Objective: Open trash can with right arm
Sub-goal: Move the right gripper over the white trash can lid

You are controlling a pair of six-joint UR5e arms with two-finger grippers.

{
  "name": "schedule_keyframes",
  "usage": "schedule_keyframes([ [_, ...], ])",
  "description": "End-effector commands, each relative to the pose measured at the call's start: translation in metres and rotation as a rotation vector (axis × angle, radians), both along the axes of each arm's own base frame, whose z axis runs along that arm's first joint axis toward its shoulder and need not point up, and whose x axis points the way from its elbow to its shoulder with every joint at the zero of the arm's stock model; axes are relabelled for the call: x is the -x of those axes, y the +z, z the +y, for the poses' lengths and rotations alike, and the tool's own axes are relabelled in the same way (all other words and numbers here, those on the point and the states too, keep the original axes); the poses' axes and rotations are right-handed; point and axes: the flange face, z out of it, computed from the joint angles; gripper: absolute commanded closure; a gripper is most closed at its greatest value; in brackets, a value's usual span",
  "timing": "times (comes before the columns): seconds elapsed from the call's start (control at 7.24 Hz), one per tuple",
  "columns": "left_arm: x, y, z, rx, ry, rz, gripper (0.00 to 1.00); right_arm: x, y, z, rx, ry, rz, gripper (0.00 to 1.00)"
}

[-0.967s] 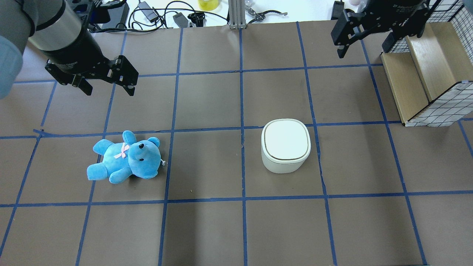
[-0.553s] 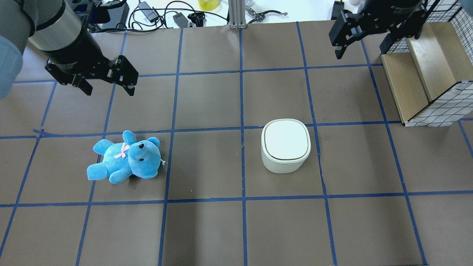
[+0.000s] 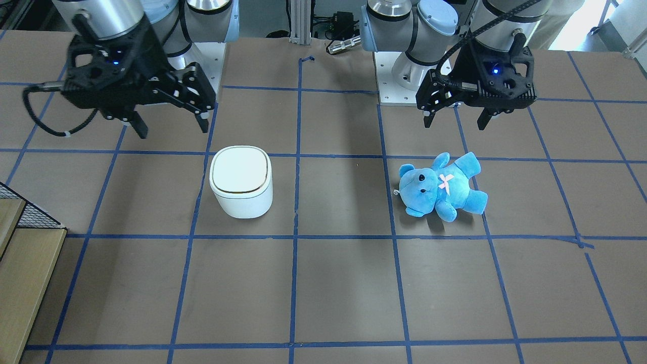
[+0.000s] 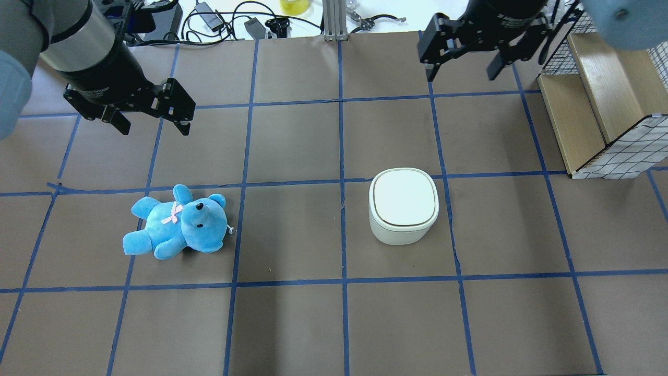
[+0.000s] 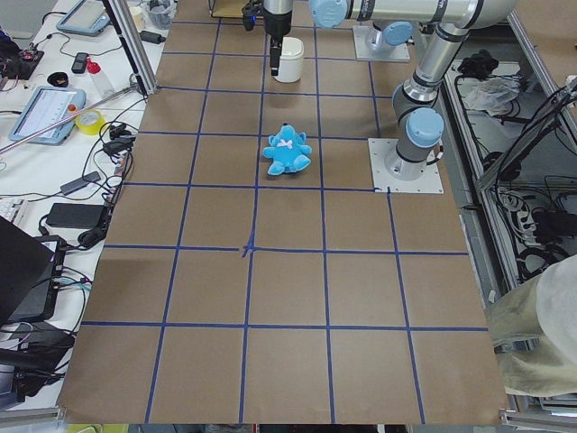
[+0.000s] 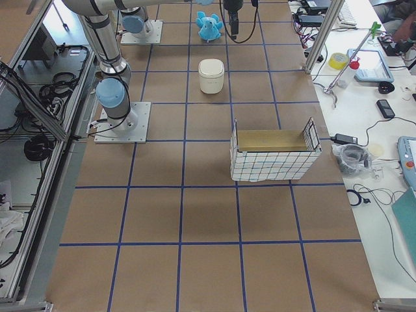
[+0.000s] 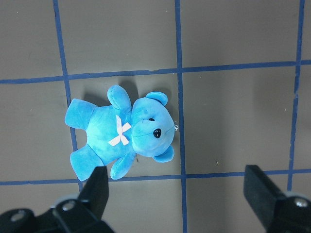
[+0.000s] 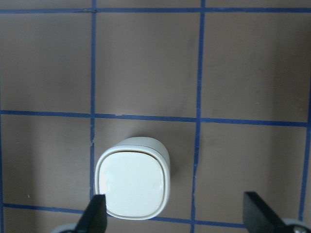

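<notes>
The trash can (image 4: 403, 206) stands upright on the bench (image 4: 292, 151), right of centre, with its lid (image 4: 403, 197) shut flat all round the tan seam. The right pincer (image 4: 461, 77) hangs far of it and a little to the right, well apart, released wide and empty. Its wrist view shows the can low and left of centre between the fingers. I cannot tell which edge carries the hinge.

The risks, as I judge them:
- The can looks light and nothing braces it, so a fingertip pushing sideways at the seam could slide or tip it instead of lifting the lid.
- A descent off-centre could set a finger on the lid and press it shut.
- Prying at the hinge side would achieve nothing.

The left pincer (image 4: 155, 129), likewise released and empty, hangs on the left, far of the blue teddy (image 4: 177, 223).
</notes>
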Motion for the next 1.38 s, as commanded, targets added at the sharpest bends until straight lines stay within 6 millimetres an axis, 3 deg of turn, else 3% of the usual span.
schedule_keyframes([
  [0.0, 0.0, 0.0, 0.0, 0.0, 0.0, 0.0, 0.0, -0.083, -0.035, 0.014, 0.084, -0.054, 0.028, 0.11],
  [0.28, 0.0, 0.0, 0.0, 0.0, 0.0, 0.0, 0.0, -0.099, -0.069, 0.028, 0.014, -0.073, 0.028, 0.45],
  [0.41, 0.0, 0.0, 0.0, 0.0, 0.0, 0.0, 0.0, -0.103, -0.088, 0.04, -0.022, -0.042, 0.045, 0.55],
  [0.69, 0.0, 0.0, 0.0, 0.0, 0.0, 0.0, 0.0, -0.096, -0.132, 0.055, -0.141, 0.192, 0.106, 0.74],
  [0.97, 0.0, 0.0, 0.0, 0.0, 0.0, 0.0, 0.0, -0.076, -0.144, 0.05, -0.225, 0.162, 0.084, 0.78],
  [1.24, 0.0, 0.0, 0.0, 0.0, 0.0, 0.0, 0.0, -0.039, -0.147, 0.039, -0.286, 0.167, 0.082, 0.87],
])
